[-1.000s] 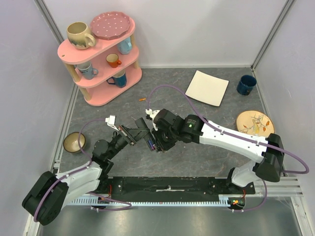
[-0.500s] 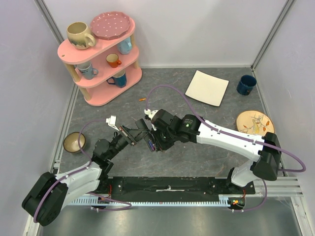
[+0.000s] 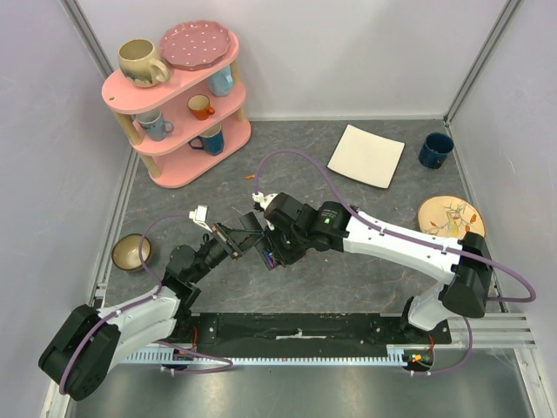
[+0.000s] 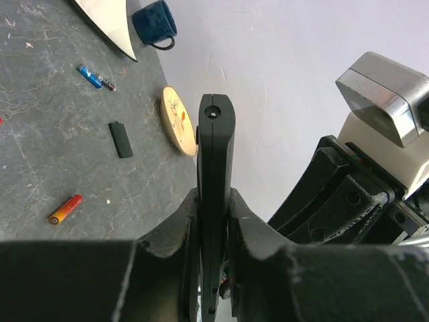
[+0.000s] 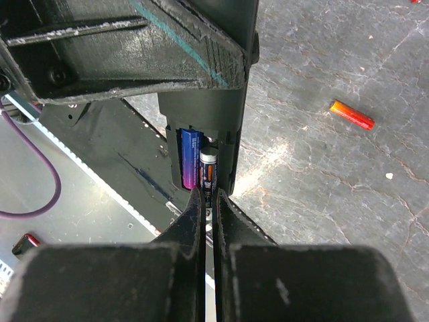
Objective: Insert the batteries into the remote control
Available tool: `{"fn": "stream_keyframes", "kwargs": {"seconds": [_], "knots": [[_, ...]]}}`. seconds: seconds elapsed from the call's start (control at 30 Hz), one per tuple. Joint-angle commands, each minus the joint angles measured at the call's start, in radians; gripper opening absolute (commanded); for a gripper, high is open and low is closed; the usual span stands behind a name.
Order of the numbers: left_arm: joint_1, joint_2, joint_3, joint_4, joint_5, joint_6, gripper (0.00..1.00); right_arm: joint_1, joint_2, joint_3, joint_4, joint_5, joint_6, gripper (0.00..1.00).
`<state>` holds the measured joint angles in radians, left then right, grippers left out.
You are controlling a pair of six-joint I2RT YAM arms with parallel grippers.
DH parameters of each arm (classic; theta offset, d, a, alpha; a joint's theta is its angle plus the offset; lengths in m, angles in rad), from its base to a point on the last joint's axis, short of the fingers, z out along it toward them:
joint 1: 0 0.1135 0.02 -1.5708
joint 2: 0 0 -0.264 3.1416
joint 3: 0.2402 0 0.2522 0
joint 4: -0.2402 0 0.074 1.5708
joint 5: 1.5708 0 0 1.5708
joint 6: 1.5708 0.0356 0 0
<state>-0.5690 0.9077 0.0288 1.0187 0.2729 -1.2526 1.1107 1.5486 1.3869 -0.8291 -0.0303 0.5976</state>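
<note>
Mid-table, right end effector shifted left, battery at remote control

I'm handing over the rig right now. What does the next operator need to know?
Left tool shut on remote, holding it up.
Right tool shut empty, tips pressing on black battery, which is partly in the remote beside purple battery; the purple one looks seated.
Left to do: push black battery home, release, likely refit cover lying on table.
Spare orange battery is on the table.
</note>
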Motion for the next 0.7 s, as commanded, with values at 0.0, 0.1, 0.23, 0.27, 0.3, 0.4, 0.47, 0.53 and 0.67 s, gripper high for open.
{"fn": "stream_keyframes", "kwargs": {"seconds": [0.0, 0.1, 0.23, 0.27, 0.3, 0.4, 0.47, 0.53, 0.67], "knots": [[-0.003, -0.006, -0.052, 0.055, 0.054, -0.077, 0.02, 0.0, 0.025, 0.041, -0.007, 0.055, -0.025, 0.0], [-0.003, 0.0, -0.053, 0.061, 0.057, -0.084, 0.02, 0.0, 0.034, 0.043, -0.007, 0.058, -0.028, 0.0], [-0.005, 0.0, -0.055, 0.067, 0.064, -0.09, 0.02, 0.001, 0.039, 0.044, -0.01, 0.072, -0.033, 0.0], [-0.005, 0.0, -0.052, 0.069, 0.065, -0.091, 0.02, -0.002, 0.042, 0.046, -0.01, 0.075, -0.035, 0.0], [-0.005, 0.002, -0.053, 0.07, 0.068, -0.091, 0.02, 0.0, 0.041, 0.047, -0.01, 0.076, -0.035, 0.0], [-0.005, 0.003, -0.058, 0.072, 0.069, -0.093, 0.02, -0.003, 0.048, 0.054, -0.01, 0.079, -0.036, 0.0], [-0.005, 0.003, -0.059, 0.073, 0.074, -0.094, 0.02, -0.005, 0.051, 0.057, -0.008, 0.086, -0.038, 0.0], [-0.005, 0.002, -0.061, 0.077, 0.075, -0.096, 0.02, -0.008, 0.053, 0.058, -0.01, 0.089, -0.041, 0.0], [-0.005, 0.003, -0.064, 0.08, 0.08, -0.097, 0.02, -0.012, 0.054, 0.067, -0.01, 0.096, -0.045, 0.0]]}}
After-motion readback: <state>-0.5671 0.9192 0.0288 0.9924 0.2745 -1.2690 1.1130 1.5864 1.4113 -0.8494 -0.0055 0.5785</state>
